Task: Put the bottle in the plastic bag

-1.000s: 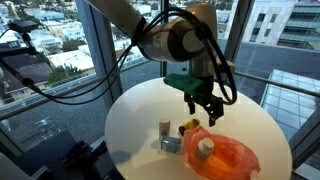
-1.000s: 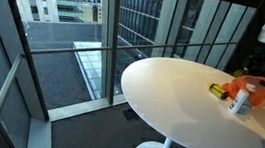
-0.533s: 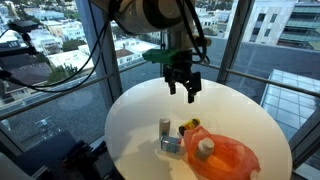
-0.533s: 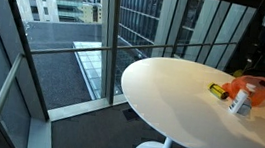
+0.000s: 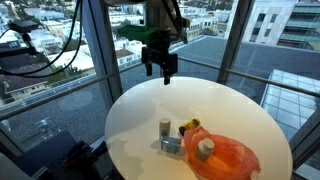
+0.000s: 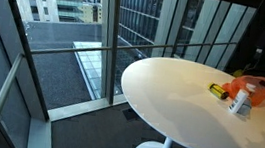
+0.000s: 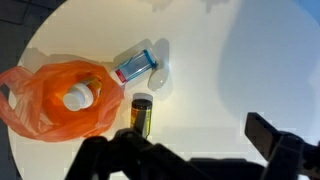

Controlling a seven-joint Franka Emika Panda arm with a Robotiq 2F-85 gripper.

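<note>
The black two-fingered gripper [image 5: 159, 70] hung released and empty, its jaws wide apart, above the far rim of the round white table [image 5: 132, 112]. The white-capped bottle [image 7: 78, 97] sat within the crumpled orange plastic bag [image 7: 40, 110], near a blue-labelled packet [image 7: 135, 67] and a small dark jar [image 7: 141, 116].

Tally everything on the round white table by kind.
Orange plastic bag: 1
White-capped bottle inside the bag: 1
Loose small containers beside the bag: 3 (dark bottle, blue-labelled one, pale upright one)
Total: 5
</note>
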